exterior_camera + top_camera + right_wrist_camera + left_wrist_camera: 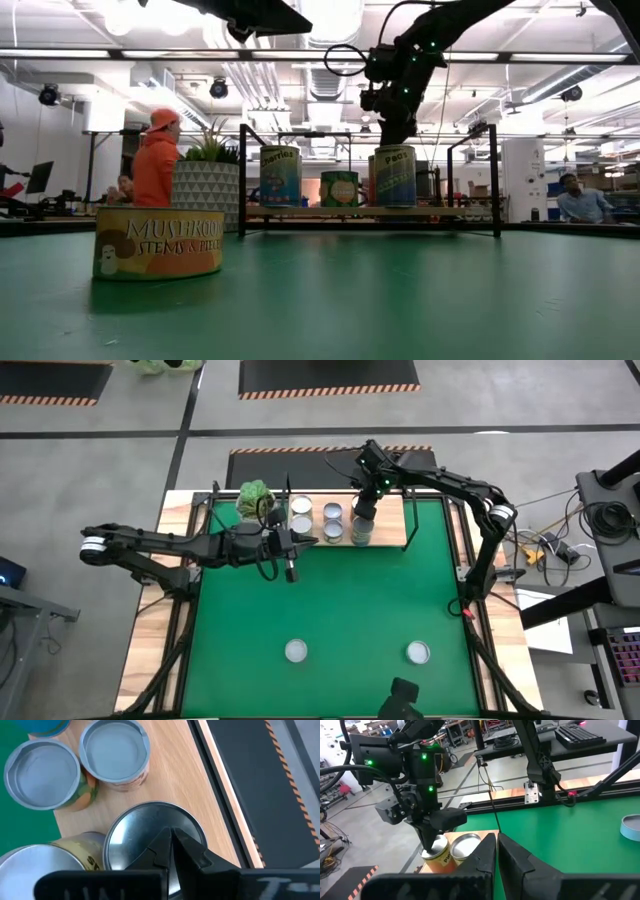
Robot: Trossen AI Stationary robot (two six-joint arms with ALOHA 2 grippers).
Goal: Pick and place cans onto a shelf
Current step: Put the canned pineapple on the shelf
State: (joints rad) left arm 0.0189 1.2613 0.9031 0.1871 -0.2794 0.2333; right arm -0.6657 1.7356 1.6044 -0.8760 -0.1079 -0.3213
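The shelf (390, 525) stands at the table's far edge with several cans (331, 514) on its board. My right gripper (364, 510) is shut and points down over the middle of a tall yellow-labelled can's silver top (135, 827); in the low view that can (395, 176) stands upright on the shelf (300, 211), mostly hidden behind another tall can, with my right gripper (397, 140) right above it. My left gripper (291, 565) is shut and empty, over the green mat just in front of the shelf's left end. Two more cans (296, 651) (418, 652) stand on the mat near the front edge. My right gripper's shut fingertips (172, 837) come from above onto the middle of the tall can's top (440, 845). Whether they touch it or hover just over it, I cannot tell. The can stands upright on the shelf board.
A white pot with a green plant (255, 500) stands beside the shelf's left end. Black posts (243, 180) rise at the shelf's corners. The mushroom can (158, 243) sits near the camera in the low view. People show in the room behind. The mat's middle (350, 600) lies bare.
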